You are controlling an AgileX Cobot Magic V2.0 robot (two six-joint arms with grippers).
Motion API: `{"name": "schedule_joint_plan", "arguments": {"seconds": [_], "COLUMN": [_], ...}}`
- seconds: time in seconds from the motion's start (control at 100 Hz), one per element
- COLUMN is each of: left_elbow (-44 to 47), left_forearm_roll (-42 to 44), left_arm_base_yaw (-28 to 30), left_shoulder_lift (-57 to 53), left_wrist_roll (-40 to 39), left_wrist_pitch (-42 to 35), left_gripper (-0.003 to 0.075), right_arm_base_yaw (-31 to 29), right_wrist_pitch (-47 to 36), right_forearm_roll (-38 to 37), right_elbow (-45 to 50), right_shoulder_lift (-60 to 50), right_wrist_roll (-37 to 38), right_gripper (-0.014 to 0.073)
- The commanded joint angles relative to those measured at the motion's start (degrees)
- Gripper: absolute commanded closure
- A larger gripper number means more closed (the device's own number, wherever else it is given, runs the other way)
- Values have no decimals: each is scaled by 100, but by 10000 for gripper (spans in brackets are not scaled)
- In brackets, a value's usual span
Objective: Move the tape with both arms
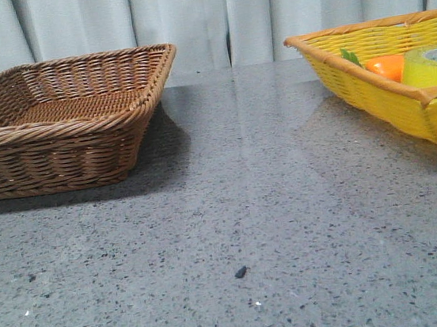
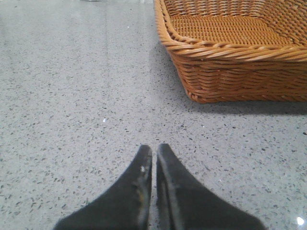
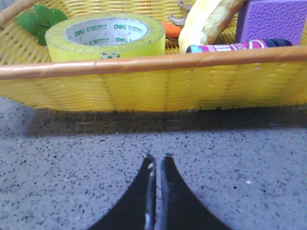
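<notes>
1. While its fingers lie pressed together over the grey table (image 3: 72,182), the right gripper (image 3: 157,165) holds nothing, just outside the yellow basket (image 3: 144,91).
2. The tape (image 3: 105,36) lies flat inside that basket, near its front rim, beside a banana (image 3: 204,24) and a purple block (image 3: 273,19).
3. The left gripper (image 2: 154,153), likewise closed and empty, sits far from the yellow basket, near the brown basket (image 2: 230,57).

The left gripper (image 2: 154,153) hangs low over the grey table (image 2: 72,96), its two black fingers pressed nearly together with only a thin slit between them, holding nothing. The right gripper (image 3: 157,165) sits just as low above the same table, fingers likewise closed to a hairline gap and empty. Neither arm shows in the front view.
</notes>
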Motion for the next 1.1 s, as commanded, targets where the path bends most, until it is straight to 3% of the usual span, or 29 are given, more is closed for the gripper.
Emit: {"name": "schedule_joint_plan", "arguments": {"seconds": [0.0, 1.09], "left_elbow": [54, 54], "left_forearm_roll": [-65, 0], "left_arm_base_yaw": [14, 14], "left_shoulder_lift": [-165, -165], "left_wrist_roll": [-35, -35], "left_wrist_pitch": [-279, -313], "left_gripper": [741, 741], "right_arm_base_yaw": [-35, -35], "right_wrist_pitch": [-82, -82], "right_forearm_roll": [16, -20], "right_elbow": [122, 122], "right_shoulder_lift": [-115, -115], "right_wrist_roll": [-14, -14], "right_gripper": [668, 668]}}
